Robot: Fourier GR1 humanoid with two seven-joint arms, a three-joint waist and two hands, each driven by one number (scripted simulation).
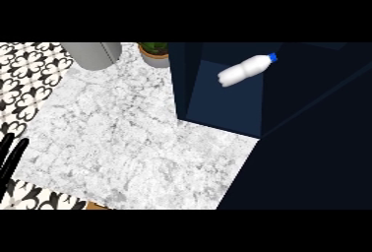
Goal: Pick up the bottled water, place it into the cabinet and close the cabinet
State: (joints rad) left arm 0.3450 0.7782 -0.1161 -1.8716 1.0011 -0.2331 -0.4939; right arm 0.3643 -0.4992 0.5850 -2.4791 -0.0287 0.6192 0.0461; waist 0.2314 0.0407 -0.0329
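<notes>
Only left hand (13, 157) visible (fingers straight), holding nothing, touching nothing.

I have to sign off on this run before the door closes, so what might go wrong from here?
The bottled water lies on its side in the dark blue cabinet, so it may roll. The cabinet is not yet closed, and only the left hand shows, at the left edge, far from it.
</notes>
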